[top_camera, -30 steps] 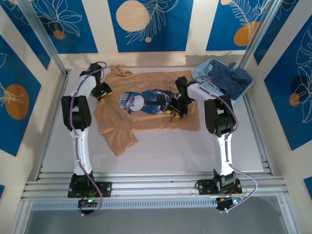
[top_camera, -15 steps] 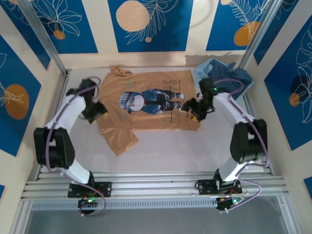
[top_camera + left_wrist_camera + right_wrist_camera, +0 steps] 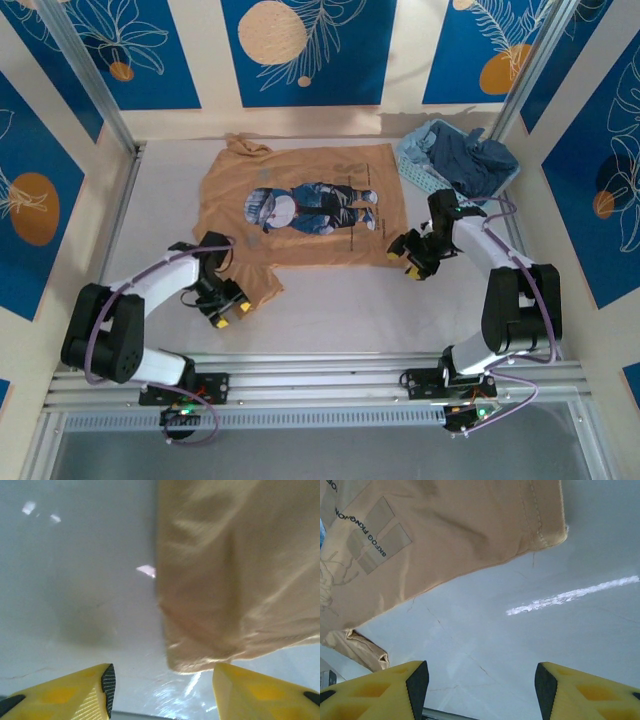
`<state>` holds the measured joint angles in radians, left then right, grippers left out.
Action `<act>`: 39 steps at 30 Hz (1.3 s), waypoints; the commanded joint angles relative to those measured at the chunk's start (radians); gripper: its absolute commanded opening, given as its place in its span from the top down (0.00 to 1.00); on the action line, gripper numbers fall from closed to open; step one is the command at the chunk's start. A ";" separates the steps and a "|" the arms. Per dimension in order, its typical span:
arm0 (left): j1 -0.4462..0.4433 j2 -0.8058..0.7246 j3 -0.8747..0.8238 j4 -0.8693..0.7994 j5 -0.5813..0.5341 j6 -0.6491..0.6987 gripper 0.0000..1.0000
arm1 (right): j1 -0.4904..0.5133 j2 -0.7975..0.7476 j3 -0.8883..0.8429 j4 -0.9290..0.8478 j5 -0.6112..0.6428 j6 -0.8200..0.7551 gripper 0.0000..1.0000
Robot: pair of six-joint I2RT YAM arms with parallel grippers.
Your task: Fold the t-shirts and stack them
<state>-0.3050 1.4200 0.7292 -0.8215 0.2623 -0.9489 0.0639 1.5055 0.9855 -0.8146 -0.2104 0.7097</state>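
tan-orange t-shirt (image 3: 300, 215) lay flat, print up, long axis across the table, hem toward the right arm. left gripper (image 3: 231, 314) stood spread and empty, the near sleeve (image 3: 235, 580) just ahead of it. right gripper (image 3: 408, 263) likewise spread and empty, near hem corner (image 3: 547, 530) ahead of it. dark blue t-shirt (image 3: 468, 160) sat in the basket (image 3: 418, 168).

Overhead camera looks down from behind the bases across the table (image 3: 330, 310), both wrist cameras close over tan-orange t-shirt (image 3: 300, 170) edges it shares.
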 commanded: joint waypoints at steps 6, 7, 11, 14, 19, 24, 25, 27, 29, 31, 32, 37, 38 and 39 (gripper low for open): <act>-0.020 0.082 0.018 0.085 -0.032 -0.043 0.95 | -0.040 -0.065 -0.043 -0.026 0.040 -0.012 0.44; -0.022 0.066 0.032 0.044 -0.071 -0.033 1.00 | -0.050 -0.073 -0.044 -0.034 0.066 -0.008 0.46; -0.021 -0.026 0.056 -0.102 -0.197 0.001 1.00 | -0.062 -0.084 -0.032 -0.044 0.176 -0.012 0.51; -0.021 -0.080 0.031 -0.126 -0.200 0.006 1.00 | -0.055 -0.033 -0.020 -0.025 0.174 -0.018 0.53; -0.021 -0.080 0.009 -0.097 -0.178 -0.007 1.00 | -0.008 0.056 -0.007 0.012 0.175 0.010 0.55; -0.022 -0.076 0.015 -0.102 -0.190 0.000 1.00 | -0.014 0.132 0.032 0.052 0.187 0.011 0.58; -0.020 -0.076 0.014 -0.102 -0.190 0.002 1.00 | -0.015 0.150 0.049 0.050 0.186 0.005 0.58; -0.021 -0.078 0.010 -0.103 -0.189 0.004 1.00 | -0.014 0.176 0.074 0.041 0.187 -0.003 0.59; -0.022 -0.083 0.006 -0.100 -0.190 0.002 1.00 | -0.015 0.193 0.082 0.044 0.193 -0.008 0.61; -0.020 -0.087 0.005 -0.096 -0.186 -0.002 1.00 | -0.015 0.212 0.081 0.055 0.198 -0.012 0.63; -0.022 -0.086 0.006 -0.095 -0.186 -0.003 1.00 | -0.016 0.220 0.081 0.064 0.195 -0.014 0.64; -0.021 -0.087 0.012 -0.100 -0.195 -0.001 1.00 | -0.010 0.266 0.108 0.057 0.187 -0.008 0.76; -0.020 -0.087 0.013 -0.101 -0.196 -0.001 1.00 | -0.007 0.268 0.110 0.049 0.191 -0.003 0.77; -0.021 -0.086 0.015 -0.102 -0.198 -0.001 1.00 | -0.003 0.266 0.110 0.041 0.200 0.002 0.78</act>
<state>-0.3195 1.3388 0.7509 -0.8833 0.0910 -0.9592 0.0528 1.7695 1.0672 -0.7444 -0.0242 0.7067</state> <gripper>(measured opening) 0.046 0.224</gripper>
